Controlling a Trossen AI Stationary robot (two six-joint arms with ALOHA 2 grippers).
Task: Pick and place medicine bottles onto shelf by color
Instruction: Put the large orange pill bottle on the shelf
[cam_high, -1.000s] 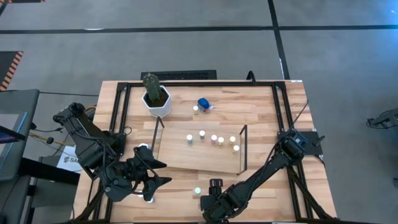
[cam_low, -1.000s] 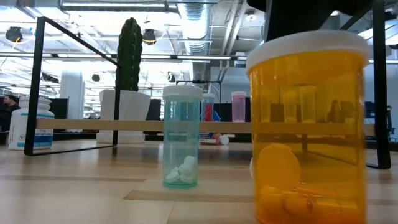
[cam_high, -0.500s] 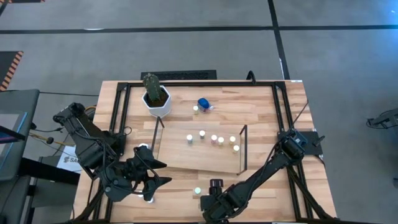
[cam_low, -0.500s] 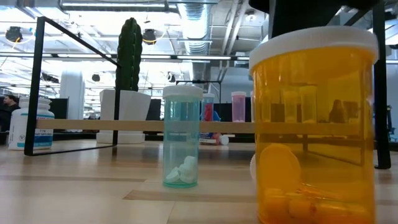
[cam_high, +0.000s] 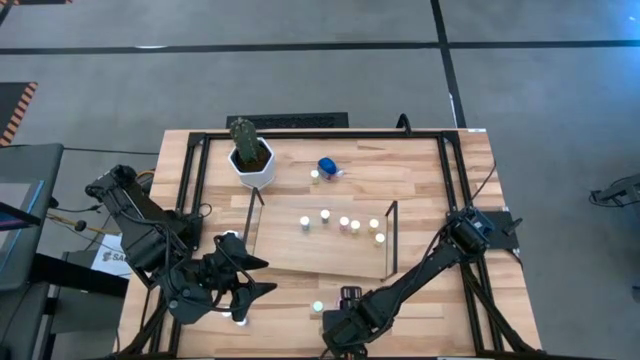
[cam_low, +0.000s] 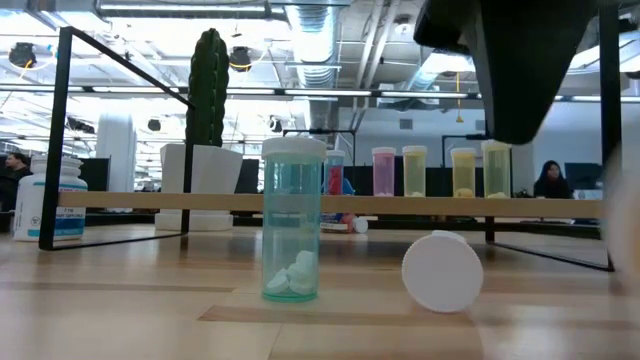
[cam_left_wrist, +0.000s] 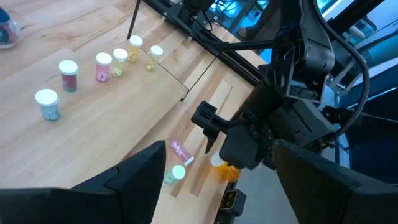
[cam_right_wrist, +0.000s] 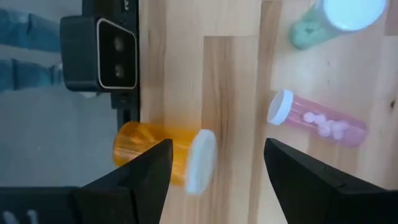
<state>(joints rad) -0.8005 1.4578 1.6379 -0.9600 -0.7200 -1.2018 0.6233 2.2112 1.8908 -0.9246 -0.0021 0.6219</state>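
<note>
An orange medicine bottle (cam_right_wrist: 146, 152) with a white cap (cam_right_wrist: 200, 160) lies on its side at the table's near edge. My right gripper (cam_right_wrist: 217, 146) hangs open over it, pointing steeply down. Beside it a pink bottle (cam_right_wrist: 323, 123) lies on its side and a teal one (cam_low: 293, 222) stands upright. Several bottles (cam_high: 344, 223) stand in a row on the shelf (cam_high: 320, 255). A blue-capped bottle (cam_high: 328, 166) lies beyond the shelf. My left gripper (cam_high: 240, 290) waits open above the table's near left, holding nothing. My right gripper stands over the fallen orange bottle, one finger (cam_right_wrist: 134, 180) in front of the bottle's body in the wrist view. Whether that finger touches the bottle, I cannot tell. The bottle lies on the table with its cap end between the two fingers.
A white cactus pot (cam_high: 250, 162) stands at the far left, beside the shelf. The low camera's black box (cam_right_wrist: 99, 53) sits at the near edge right next to the orange bottle. Black frame bars (cam_high: 320, 133) run round the table. Bare wood lies right of the shelf.
The orange bottle stood upright close to the low camera, under my right gripper; it has tipped over, lies on its side and is almost gone from the low view. My right gripper has tipped somewhat over it without leaving its place.
</note>
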